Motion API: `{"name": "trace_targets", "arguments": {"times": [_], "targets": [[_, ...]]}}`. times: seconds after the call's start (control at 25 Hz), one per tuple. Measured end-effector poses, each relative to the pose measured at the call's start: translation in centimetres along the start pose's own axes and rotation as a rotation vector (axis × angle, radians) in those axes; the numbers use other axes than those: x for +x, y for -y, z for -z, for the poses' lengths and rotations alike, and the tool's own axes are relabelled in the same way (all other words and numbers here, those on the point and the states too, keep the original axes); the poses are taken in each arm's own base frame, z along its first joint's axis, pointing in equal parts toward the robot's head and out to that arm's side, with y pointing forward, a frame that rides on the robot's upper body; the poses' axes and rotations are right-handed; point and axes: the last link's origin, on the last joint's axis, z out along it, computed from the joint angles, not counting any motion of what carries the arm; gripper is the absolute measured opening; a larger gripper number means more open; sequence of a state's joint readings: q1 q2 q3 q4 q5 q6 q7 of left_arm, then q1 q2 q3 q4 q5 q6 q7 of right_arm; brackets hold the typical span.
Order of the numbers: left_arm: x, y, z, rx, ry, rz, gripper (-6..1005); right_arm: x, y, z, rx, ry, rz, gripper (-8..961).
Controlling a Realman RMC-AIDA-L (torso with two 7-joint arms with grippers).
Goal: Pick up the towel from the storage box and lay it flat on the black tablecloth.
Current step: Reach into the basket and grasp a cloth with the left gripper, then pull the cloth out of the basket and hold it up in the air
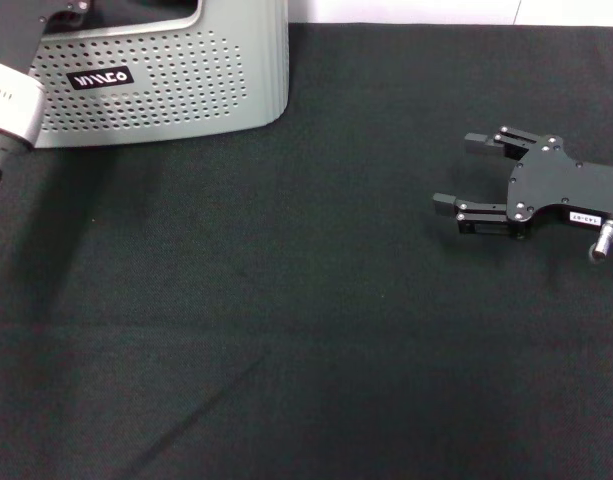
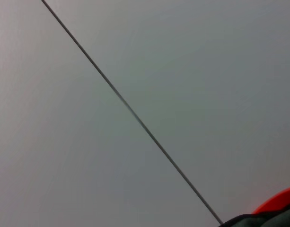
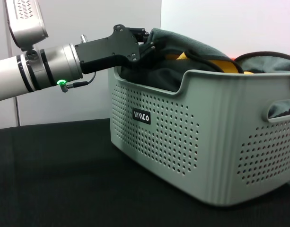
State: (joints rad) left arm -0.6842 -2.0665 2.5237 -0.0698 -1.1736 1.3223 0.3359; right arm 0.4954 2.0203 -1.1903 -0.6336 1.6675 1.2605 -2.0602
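Observation:
The light grey storage box [image 1: 186,90] stands on the black tablecloth [image 1: 286,300] at the far left. In the right wrist view the box [image 3: 206,151] holds the towel [image 3: 192,59], heaped grey side out with yellow folds showing. My left gripper [image 3: 147,42] reaches over the box's rim and is pressed into the grey cloth there. The left wrist view shows only a corner of the towel [image 2: 277,210] against a grey surface crossed by a thin dark line. My right gripper [image 1: 456,172] rests open and idle low over the tablecloth at the right, holding nothing.
The box carries a small black label [image 1: 101,78]. A white wall runs behind the table's far edge. Bare tablecloth [image 3: 64,189] stretches between the box and the right gripper and toward the near edge.

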Motion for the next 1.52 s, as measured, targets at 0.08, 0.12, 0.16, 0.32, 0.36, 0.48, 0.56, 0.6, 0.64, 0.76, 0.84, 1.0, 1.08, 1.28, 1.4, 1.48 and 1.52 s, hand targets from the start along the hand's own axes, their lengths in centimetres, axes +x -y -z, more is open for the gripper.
{"name": "trace_targets", "arguments": {"times": [0.08,0.12,0.16,0.32,0.36,0.48,0.56,0.6,0.64,0.76,0.84,1.0,1.08,1.28,1.4,1.48,1.52], "targets": [[0.1,-0.1,0.0,-0.001,-0.001,0.003,156,0.0,0.0,0.0,0.001,0.0,0.0,853],[0.1,-0.2,0.0,-0.002,-0.001,0.006,127,0.0,0.0,0.0,0.001,0.0,0.0,853],[0.1,-0.2,0.0,-0.002,-0.001,0.009,97,0.0,0.0,0.0,0.001,-0.001,0.0,853],[0.1,-0.4,0.4,0.001,-0.005,0.025,68,0.1,0.0,0.0,0.002,-0.002,-0.002,853],[0.2,-0.3,0.5,0.005,-0.011,0.033,68,0.1,0.0,0.0,0.002,-0.002,-0.003,853],[0.3,-0.1,1.0,0.015,-0.034,0.098,67,0.3,-0.1,0.1,0.001,-0.003,-0.005,854],[0.3,0.3,1.4,0.014,-0.048,0.158,67,0.3,-0.1,0.1,0.003,0.0,-0.002,854],[0.3,0.4,1.6,0.013,-0.053,0.181,67,0.3,-0.1,0.1,0.004,0.001,-0.002,854],[0.2,0.5,1.8,0.013,-0.058,0.202,67,0.3,-0.1,0.1,0.004,0.001,-0.002,854],[0.2,0.8,2.4,0.009,-0.071,0.27,59,0.3,-0.2,0.1,0.003,0.001,-0.003,853],[0.2,1.0,2.8,0.004,-0.082,0.318,54,0.3,-0.2,0.1,0.003,0.002,-0.003,853],[0.2,1.4,4.1,-0.021,-0.113,0.411,54,0.3,-0.2,0.1,0.003,0.002,-0.004,854],[0.3,1.5,4.8,-0.032,-0.134,0.444,54,0.3,-0.1,0.1,0.006,0.003,-0.004,854],[0.9,2.1,6.8,-0.057,-0.204,0.561,53,0.3,0.0,0.1,0.01,0.004,-0.004,853],[1.0,2.1,7.5,-0.083,-0.217,0.595,53,0.3,0.0,0.1,0.011,0.003,-0.005,853],[1.1,1.9,7.8,-0.108,-0.22,0.604,53,0.4,-0.1,0.1,0.011,0.001,-0.006,853],[1.2,1.7,8.0,-0.128,-0.22,0.609,53,0.5,-0.1,0.1,0.011,0.001,-0.007,853]]}}
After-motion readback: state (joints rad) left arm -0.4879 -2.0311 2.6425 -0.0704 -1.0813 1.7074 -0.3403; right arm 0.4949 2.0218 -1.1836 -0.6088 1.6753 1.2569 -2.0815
